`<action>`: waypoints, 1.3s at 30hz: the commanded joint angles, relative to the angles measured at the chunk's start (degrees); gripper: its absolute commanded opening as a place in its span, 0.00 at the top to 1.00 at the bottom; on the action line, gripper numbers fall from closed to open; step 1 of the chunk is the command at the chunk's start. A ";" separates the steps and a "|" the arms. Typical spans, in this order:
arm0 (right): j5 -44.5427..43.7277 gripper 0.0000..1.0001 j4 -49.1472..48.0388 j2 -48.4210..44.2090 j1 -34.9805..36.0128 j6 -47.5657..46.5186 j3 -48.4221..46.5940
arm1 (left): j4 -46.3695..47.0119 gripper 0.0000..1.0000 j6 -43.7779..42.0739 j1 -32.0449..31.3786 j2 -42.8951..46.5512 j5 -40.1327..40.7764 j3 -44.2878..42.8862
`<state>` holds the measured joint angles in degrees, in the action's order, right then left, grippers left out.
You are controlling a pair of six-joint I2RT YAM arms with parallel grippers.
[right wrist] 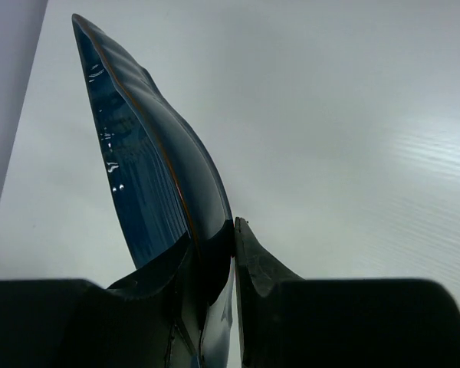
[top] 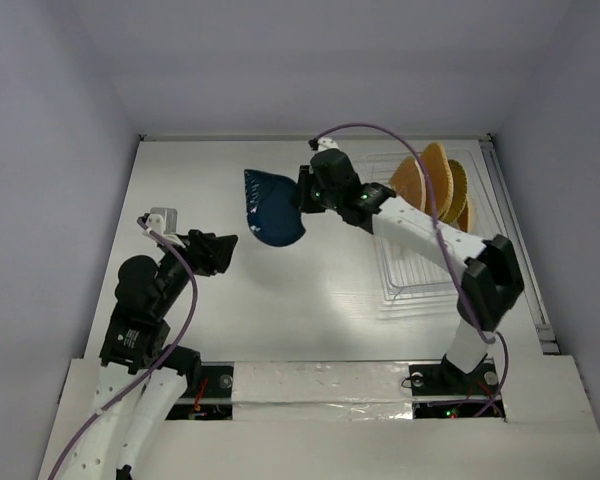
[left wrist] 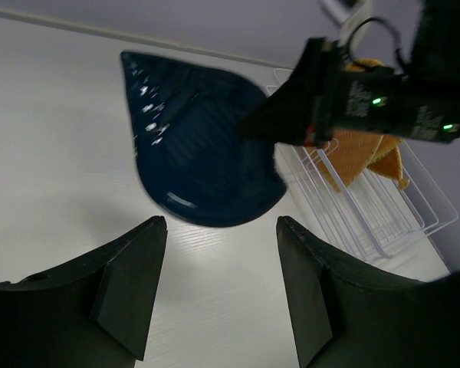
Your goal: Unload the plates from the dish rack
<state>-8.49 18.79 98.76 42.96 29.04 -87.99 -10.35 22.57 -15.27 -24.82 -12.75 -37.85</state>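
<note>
My right gripper is shut on the rim of the dark blue dish, holding it on edge over the middle of the table, left of the dish rack. In the right wrist view both fingers pinch the dish at the gripper. Orange-yellow woven plates stand upright at the rack's far end. My left gripper is open and empty, near and left of the dish. From the left wrist, the open gripper faces the dish, with the rack and orange plates behind.
Grey walls close in the table at the back and on both sides. A purple cable arches over the right arm above the rack. The rack's near half holds only its clear tray base.
</note>
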 commanded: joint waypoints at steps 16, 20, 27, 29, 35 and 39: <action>20.45 1.00 -30.57 31.13 2.47 29.93 -13.52 | 2.00 0.45 0.11 0.85 -0.41 0.37 -0.12; 20.27 1.00 -29.68 37.02 4.58 33.18 -19.67 | 2.09 0.45 0.11 0.85 -0.67 -0.08 0.05; 24.13 0.74 -37.41 43.97 5.91 43.10 -22.50 | 2.18 0.45 0.20 0.85 -0.06 -0.25 0.05; 24.49 0.59 -40.31 43.89 5.91 44.08 -21.18 | 2.17 0.45 0.20 0.85 0.03 -0.25 0.14; 22.99 0.34 -41.11 39.59 5.91 41.81 -15.56 | 2.18 0.45 0.20 0.85 0.21 -0.26 0.14; 21.07 0.14 -39.01 34.84 5.91 36.81 -11.78 | 2.18 0.45 0.20 0.85 0.38 -0.25 0.14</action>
<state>13.87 -16.78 140.73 49.10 69.54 -101.67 -10.55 22.61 -14.74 -24.91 -12.23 -37.85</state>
